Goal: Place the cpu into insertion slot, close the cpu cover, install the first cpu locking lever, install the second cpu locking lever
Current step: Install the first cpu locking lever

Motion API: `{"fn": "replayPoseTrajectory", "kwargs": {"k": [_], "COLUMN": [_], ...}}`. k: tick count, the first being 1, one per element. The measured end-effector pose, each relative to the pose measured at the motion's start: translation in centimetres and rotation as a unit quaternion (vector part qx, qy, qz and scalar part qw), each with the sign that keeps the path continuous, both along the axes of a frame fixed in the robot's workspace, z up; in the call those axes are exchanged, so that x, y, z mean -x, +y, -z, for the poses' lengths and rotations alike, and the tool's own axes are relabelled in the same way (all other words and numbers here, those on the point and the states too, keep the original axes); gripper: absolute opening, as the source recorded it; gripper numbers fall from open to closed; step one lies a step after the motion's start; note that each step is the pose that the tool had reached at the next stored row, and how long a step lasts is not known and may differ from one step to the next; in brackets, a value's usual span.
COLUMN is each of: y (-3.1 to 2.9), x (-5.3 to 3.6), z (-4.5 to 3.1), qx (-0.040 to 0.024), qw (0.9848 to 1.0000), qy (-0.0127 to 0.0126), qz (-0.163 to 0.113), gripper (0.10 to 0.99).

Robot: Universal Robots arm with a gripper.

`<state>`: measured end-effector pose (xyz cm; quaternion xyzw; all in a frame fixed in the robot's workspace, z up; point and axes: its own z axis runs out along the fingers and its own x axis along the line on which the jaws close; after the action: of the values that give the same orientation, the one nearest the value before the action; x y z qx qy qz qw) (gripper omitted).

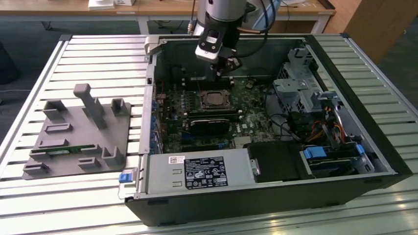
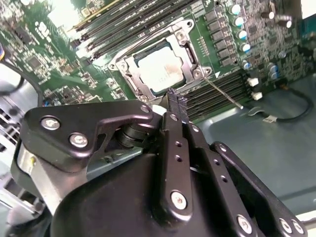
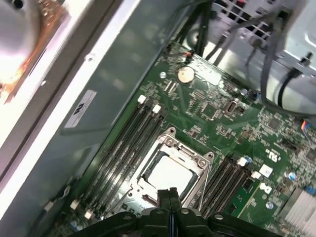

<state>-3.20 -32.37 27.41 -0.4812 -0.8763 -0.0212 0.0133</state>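
The black two-finger gripper point(image 2: 174, 97) has its fingers pressed together with nothing between them. In the exterior view it hangs just beyond the far edge of the small square insertion slot with the thin silver rim point(image 1: 203, 99), low inside the open black computer case point(image 1: 261, 205).

Just past the fingertips, the small flat cpu with the pale silvery-grey top point(image 2: 160, 69) lies seated in that slot. The thin silver cpu cover frame point(image 2: 190, 49) is folded flat around it, the chip showing through its window. A thin silver wire lever point(image 2: 224, 92) angles out from one corner across the long black memory slots point(image 3: 133, 133) of the green circuit board point(image 3: 222, 113); it looks unlatched.

The chip is light, rigid and fragile, best touched only at its edges, though here it needs no handling. The lever is probably springy and slippery, and its free end is the place to push or hook it.

A grey moulded fixture point(image 1: 78, 132) sits well apart on the exterior view's left.
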Motion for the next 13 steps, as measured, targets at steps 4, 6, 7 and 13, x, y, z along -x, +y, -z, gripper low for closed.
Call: {"fn": "replayPoseTrajectory", "kwargs": {"k": [4, 6, 7, 13], "y": [0.0, 0.0, 0.0, 0.0], "x": [0.0, 0.0, 0.0, 0.0], "z": [0.0, 0.0, 0.0, 0.01], "qx": [0.0, 0.0, 0.0, 0.0], "qw": [0.9997, 0.9994, 0.9992, 0.9965], "qy": [0.0, 0.0, 0.0, 0.0], "qz": [-0.024, -0.036, -0.04, -0.084], "gripper": [0.106, 0.106, 0.106, 0.106]}}
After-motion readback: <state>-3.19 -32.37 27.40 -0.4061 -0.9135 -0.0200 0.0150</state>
